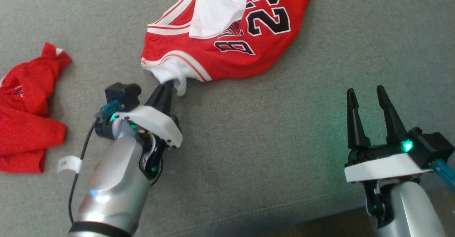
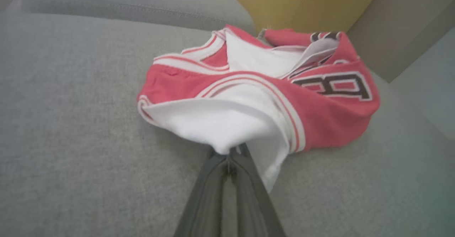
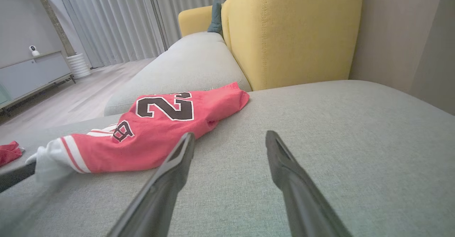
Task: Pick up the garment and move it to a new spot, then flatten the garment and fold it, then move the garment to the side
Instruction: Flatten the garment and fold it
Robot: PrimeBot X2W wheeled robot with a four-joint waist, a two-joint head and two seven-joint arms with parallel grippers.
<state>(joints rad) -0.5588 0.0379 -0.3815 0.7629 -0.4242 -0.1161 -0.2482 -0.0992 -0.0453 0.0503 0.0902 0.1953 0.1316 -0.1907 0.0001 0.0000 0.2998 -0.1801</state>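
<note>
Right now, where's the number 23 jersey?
Head view: the red jersey lies top centre on the grey cushion, its white corner pinched by the left gripper.

**user1:** what colours is the jersey (image 1: 249, 64)?

**user2:** red, with white and red striped trim, a white inside, and a black "23" outlined in white. There's another plain red garment (image 1: 25, 123) by the left edge of the couch seat (image 1: 284, 141), which is flat grey.

**user1:** backrest (image 3: 291, 34)?

**user2:** mustard yellow. The right gripper (image 1: 365, 88) has black fingers, a white collar and a green light.
</note>
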